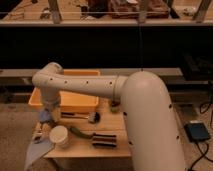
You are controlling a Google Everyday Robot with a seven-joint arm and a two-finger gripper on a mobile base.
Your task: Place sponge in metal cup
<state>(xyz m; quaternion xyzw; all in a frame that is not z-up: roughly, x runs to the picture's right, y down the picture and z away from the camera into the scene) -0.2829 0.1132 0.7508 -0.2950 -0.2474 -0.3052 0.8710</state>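
1. The arm (95,85) reaches across the desk (117,125) from the right. Its hand (48,116) hangs low at the left end of the desk, just in front of the yellow bin (75,102).
2. The hand is fully closed. A small blue-grey piece shows at its tip; this is judged to be the sponge (45,116), held in the grip and clear of the desk surface.
3. The metal cup (115,105) stands at the left end of the desk, in front of the bin and partly hidden by the hand. It is right below the hand.
4. A white cup (60,136) stands just below the hand. A pale cloth (37,150) hangs over the left front corner, and a striped block (104,140) lies at the front edge.
5. Status: pick-up appears done. Remaining: release the sponge into the metal cup.
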